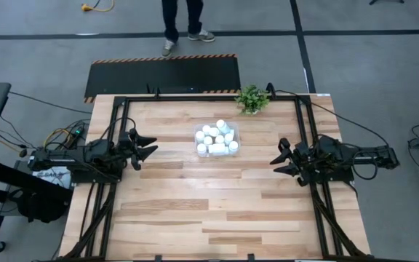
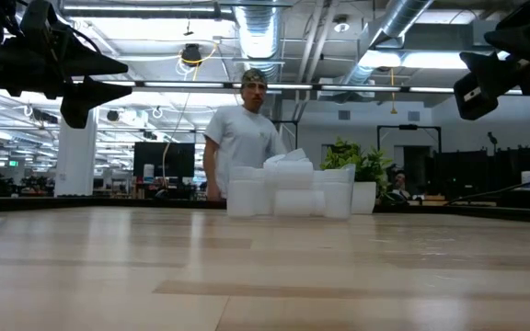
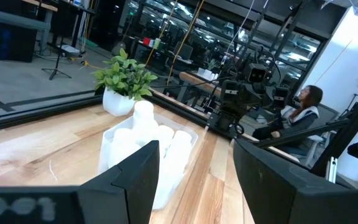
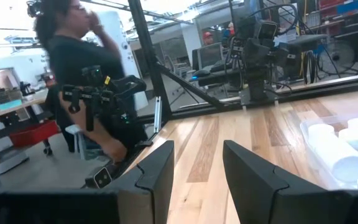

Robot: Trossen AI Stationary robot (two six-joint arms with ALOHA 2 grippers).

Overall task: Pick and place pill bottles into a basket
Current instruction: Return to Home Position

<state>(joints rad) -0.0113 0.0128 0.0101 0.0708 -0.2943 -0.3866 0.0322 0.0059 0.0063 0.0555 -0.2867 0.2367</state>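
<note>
Several white pill bottles (image 1: 213, 138) lie and stand inside the clear basket (image 1: 237, 143), which rests on the wooden table a little beyond its middle. One bottle sticks up above the rest (image 3: 143, 113). My left gripper (image 1: 151, 145) hovers level at the table's left edge, pointing toward the basket (image 3: 189, 138), fingers apart with nothing between them. My right gripper (image 1: 276, 159) hovers level at the right edge, also pointing inward, with a narrower bare gap. Its own view shows the basket's corner (image 4: 309, 134) with bottles (image 4: 340, 152). Both grippers are well clear of the basket.
A small green potted plant (image 1: 252, 99) stands at the far edge, just right of the basket. A black frame (image 1: 195, 97) runs along the table's far, left and right sides. A person (image 1: 184, 22) stands beyond the far edge. Bare wood (image 1: 209, 211) lies toward the near edge.
</note>
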